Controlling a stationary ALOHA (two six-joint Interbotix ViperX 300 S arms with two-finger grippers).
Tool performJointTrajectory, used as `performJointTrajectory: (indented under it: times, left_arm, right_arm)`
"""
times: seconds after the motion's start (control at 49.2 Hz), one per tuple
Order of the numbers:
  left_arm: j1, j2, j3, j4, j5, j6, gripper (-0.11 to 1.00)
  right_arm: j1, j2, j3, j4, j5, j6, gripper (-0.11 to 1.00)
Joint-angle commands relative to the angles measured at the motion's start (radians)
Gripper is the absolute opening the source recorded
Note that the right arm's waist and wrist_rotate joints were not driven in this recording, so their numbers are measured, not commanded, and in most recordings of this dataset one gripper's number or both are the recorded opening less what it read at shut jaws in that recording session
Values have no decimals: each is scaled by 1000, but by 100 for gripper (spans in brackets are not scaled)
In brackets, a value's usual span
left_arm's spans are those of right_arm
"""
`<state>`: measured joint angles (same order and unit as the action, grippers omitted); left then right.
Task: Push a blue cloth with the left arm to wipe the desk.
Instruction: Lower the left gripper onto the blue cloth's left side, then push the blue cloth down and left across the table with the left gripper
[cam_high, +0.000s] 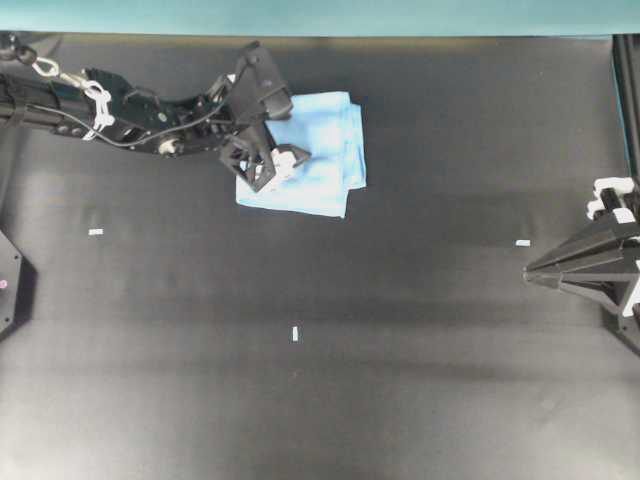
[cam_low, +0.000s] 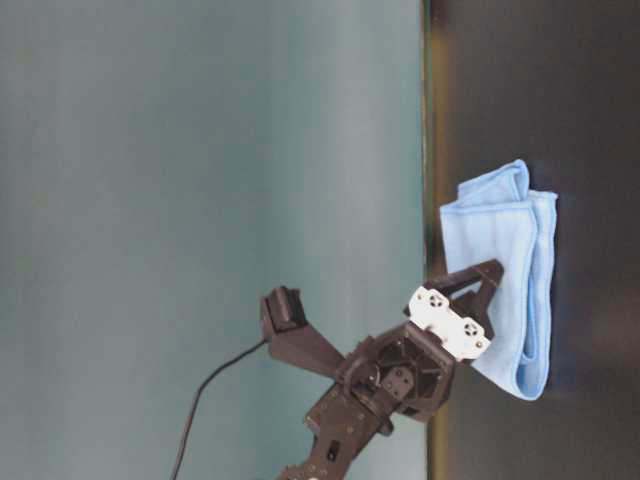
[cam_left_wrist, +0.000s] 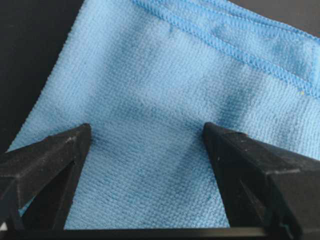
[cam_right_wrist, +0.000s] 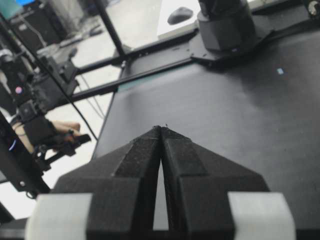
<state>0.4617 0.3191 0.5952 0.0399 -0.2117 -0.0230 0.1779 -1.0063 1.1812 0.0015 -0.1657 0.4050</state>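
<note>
Your left black pointed gripper (cam_high: 268, 162) sits spread open on the folded sky-blue microfibre cloth (cam_high: 318, 160) at the matte black desk's (cam_high: 400, 350) far edge (1 corner wiped at most), so most wiping remains.

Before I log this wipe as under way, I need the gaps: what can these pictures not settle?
- Contact: in the left wrist view the left gripper is open over the blue cloth, fingertips in sight but not how hard they press.
- Cloth's far-left part: overhead, hidden under that gripper.
- Right gripper: shut; overhead, the right edge crops its arm.
- Desk: smears too faint to judge.
</note>
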Motion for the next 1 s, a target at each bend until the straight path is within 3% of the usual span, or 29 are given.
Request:
performJointTrajectory:
  times: [0.0,0.325,0.976]
  left_arm:
    - [-2,-11,17,3,-8,2,88]
    - [-61,-60,109,3,-11,2,88]
    - [-288,-238,364,3,-71,-12,88]
  right_arm:
    - [0,3,-20,0,-5,0,0]
    - [0,-25,-20,2,20,0,0]
    - [0,-43,-14,0,37,-2,0]
